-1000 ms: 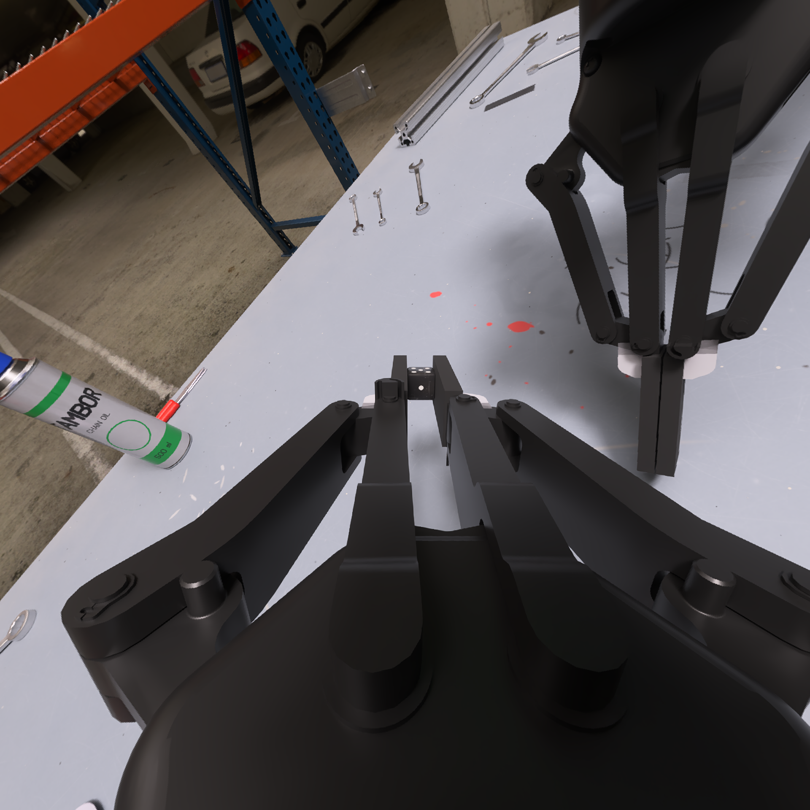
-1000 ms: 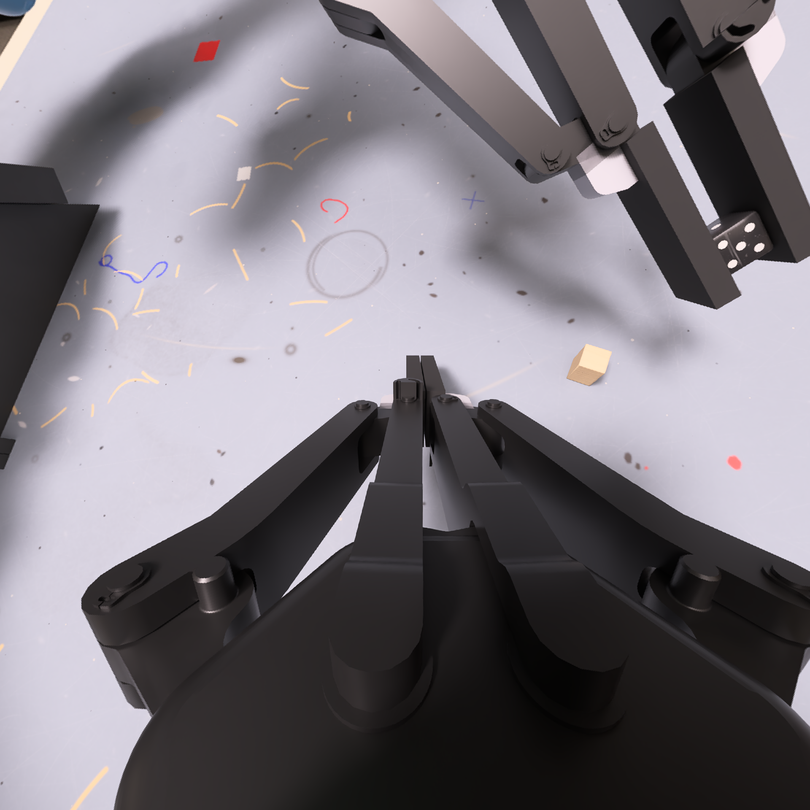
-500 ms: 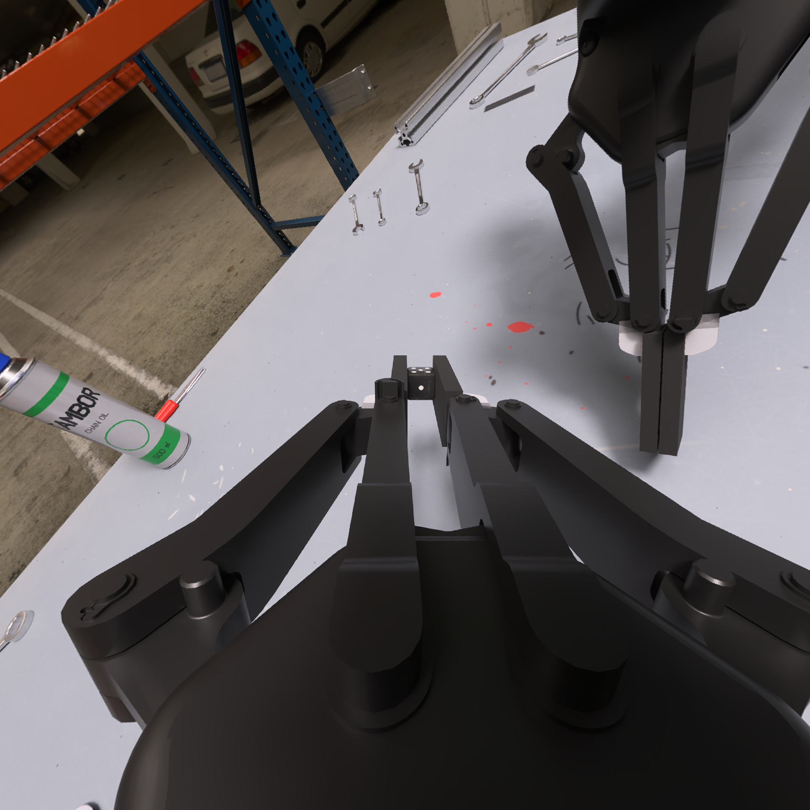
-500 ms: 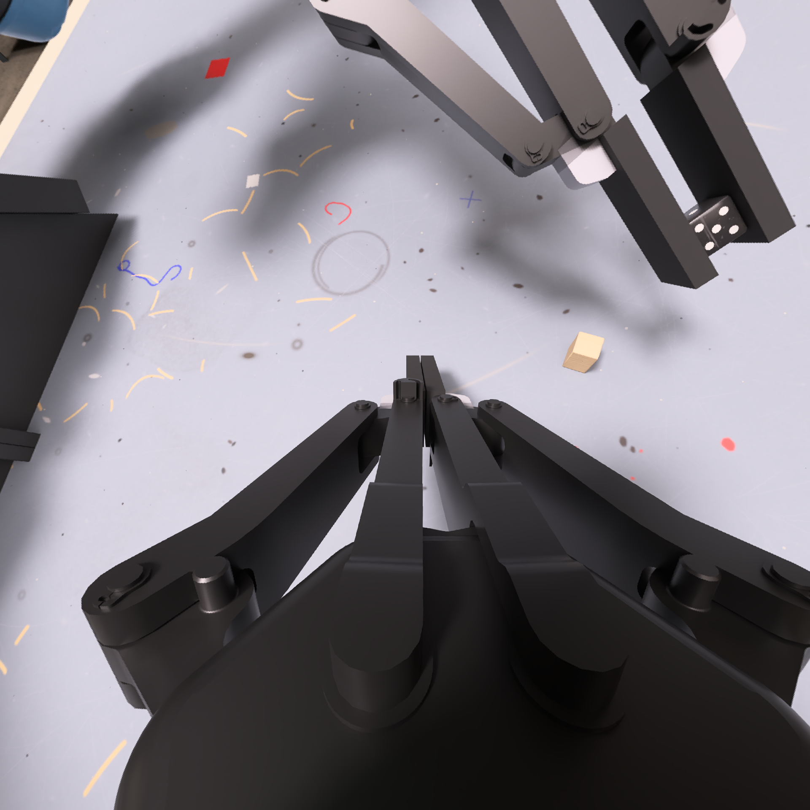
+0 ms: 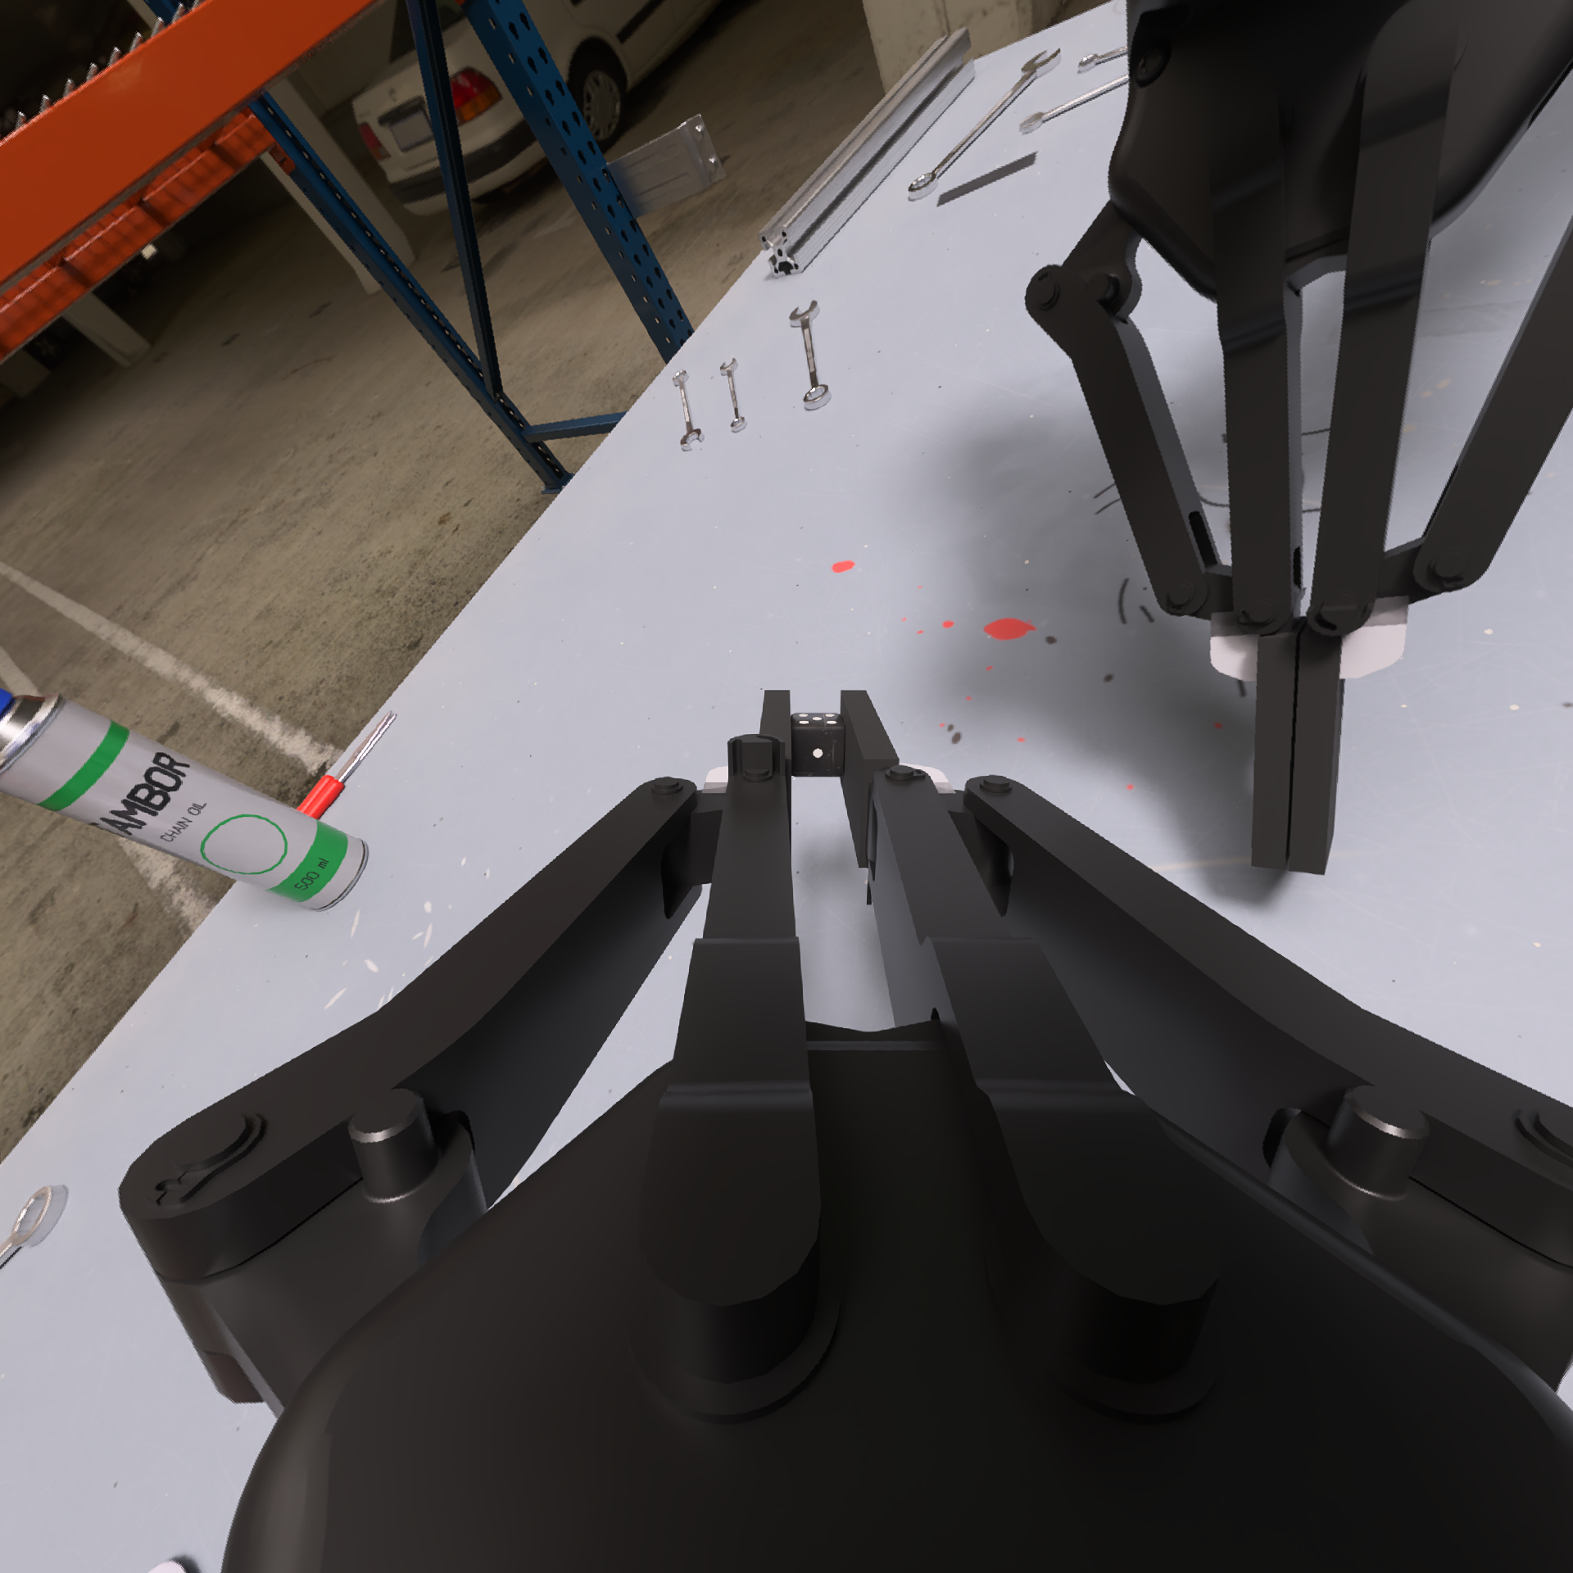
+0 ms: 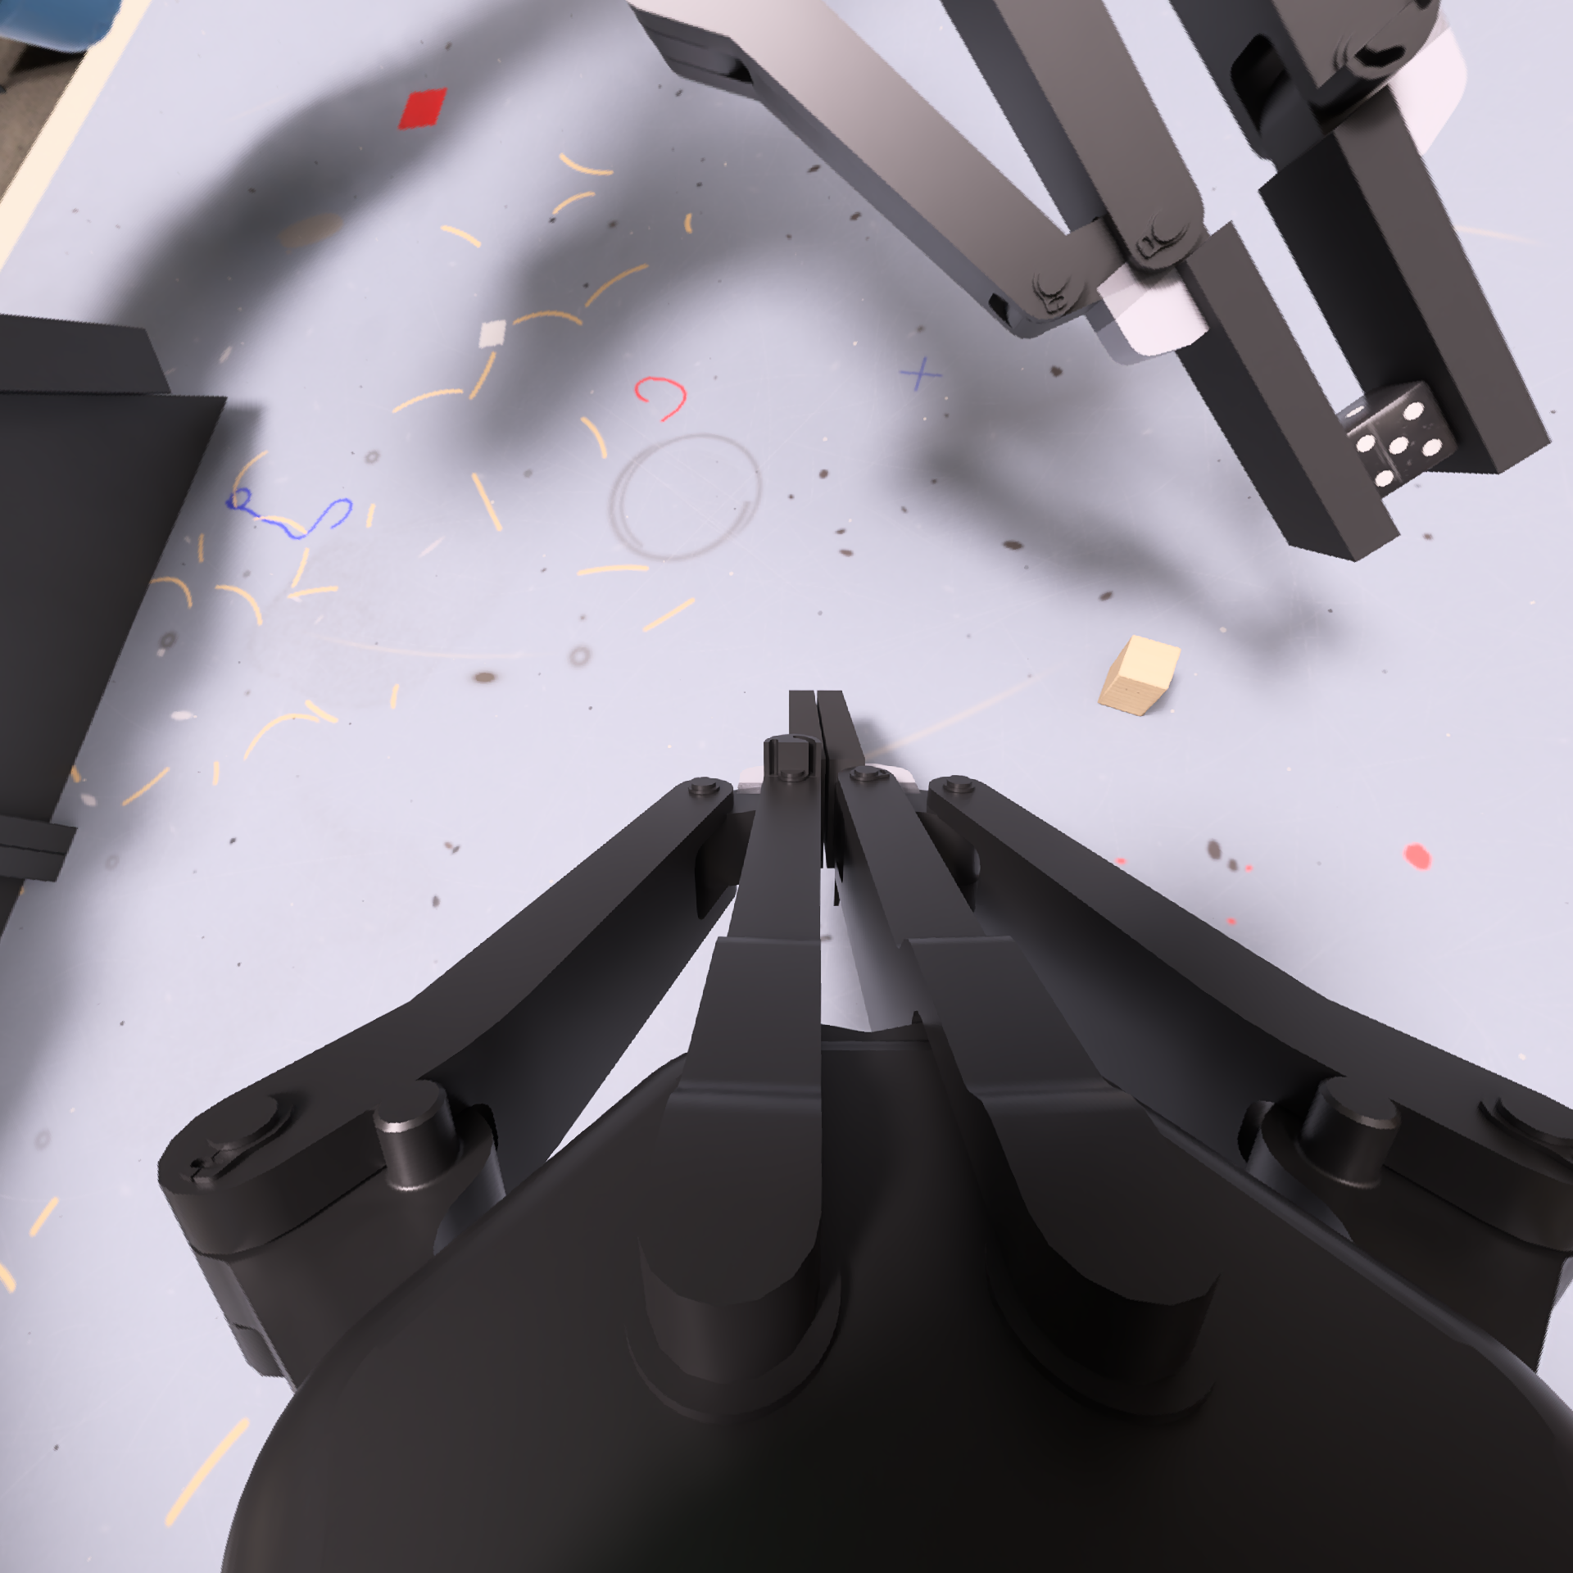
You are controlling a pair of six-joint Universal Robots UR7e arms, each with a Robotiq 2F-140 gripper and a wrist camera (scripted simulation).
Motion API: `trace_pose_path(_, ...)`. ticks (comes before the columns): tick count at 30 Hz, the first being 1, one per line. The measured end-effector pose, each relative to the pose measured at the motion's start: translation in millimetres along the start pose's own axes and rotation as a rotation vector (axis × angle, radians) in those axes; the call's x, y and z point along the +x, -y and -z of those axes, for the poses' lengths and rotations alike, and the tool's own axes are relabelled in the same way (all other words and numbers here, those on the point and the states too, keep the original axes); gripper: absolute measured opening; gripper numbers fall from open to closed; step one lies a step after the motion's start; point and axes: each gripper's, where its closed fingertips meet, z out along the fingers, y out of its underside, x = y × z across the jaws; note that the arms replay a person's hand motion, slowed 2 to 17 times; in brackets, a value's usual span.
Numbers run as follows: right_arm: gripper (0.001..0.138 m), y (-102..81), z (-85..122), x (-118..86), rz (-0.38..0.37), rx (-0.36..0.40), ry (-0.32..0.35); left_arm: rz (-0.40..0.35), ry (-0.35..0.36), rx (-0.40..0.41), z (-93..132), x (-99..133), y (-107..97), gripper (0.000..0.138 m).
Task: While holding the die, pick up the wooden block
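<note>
My left gripper (image 5: 815, 719) is shut on a small black die (image 5: 817, 742) with white pips, held above the grey table (image 5: 596, 647). It also shows in the right wrist view (image 6: 1438, 502) at the upper right, with the die (image 6: 1396, 438) between its fingers. My right gripper (image 6: 819, 711) is shut and empty above the table. It also shows in the left wrist view (image 5: 1292, 851), pointing down at the right. The wooden block (image 6: 1139, 674), a small pale cube, lies on the table to the right of my right gripper, below the left gripper. It is hidden in the left wrist view.
A spray can (image 5: 187, 809) stands at the table's left edge. Several small wrenches (image 5: 732, 391) and an aluminium rail (image 5: 868, 153) lie farther off. A black box (image 6: 94, 579) stands at the left in the right wrist view. Paint spots and shavings mark the table.
My right gripper has risen and drawn back from the table, still shut. The block and the left gripper have shifted slightly up in its view. The left gripper has kept still with the die.
</note>
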Motion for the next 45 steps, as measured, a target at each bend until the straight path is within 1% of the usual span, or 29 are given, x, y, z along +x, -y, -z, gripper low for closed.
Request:
trace_pose_path(4,0.001,1.7,5.7,-0.5,-0.008,0.018,0.003,0.002,0.001,0.002,0.3,-0.4,0.3,0.016)
trace_pose_path(7,0.001,-0.7,7.8,0.3,-0.008,0.014,-0.001,0.004,0.001,0.003,0.4,-0.7,0.3,0.016)
trace_pose_path(18,0.001,-11.1,1.3,-0.3,-0.013,-0.023,0.009,-0.001,-0.004,-0.003,-0.9,0.8,-0.6,0.016)
trace_pose_path(23,0.001,-9.3,1.9,-1.2,-0.012,-0.016,0.011,-0.003,-0.004,-0.004,-1.0,1.1,-0.8,0.016)
trace_pose_path(30,0.001,-8.4,8.7,-1.3,-0.01,-0.004,0.007,0.0,-0.002,-0.002,-0.5,0.2,-0.7,0.016)
trace_pose_path(35,0.001,-11.5,11.4,-0.4,-0.016,-0.006,0.008,0.002,-0.002,-0.002,-0.6,0.0,-0.9,0.016)
trace_pose_path(45,0.001,-18.7,6.1,-1.7,-0.025,-0.024,0.03,-0.004,-0.006,-0.008,-1.9,1.4,-1.8,0.016)
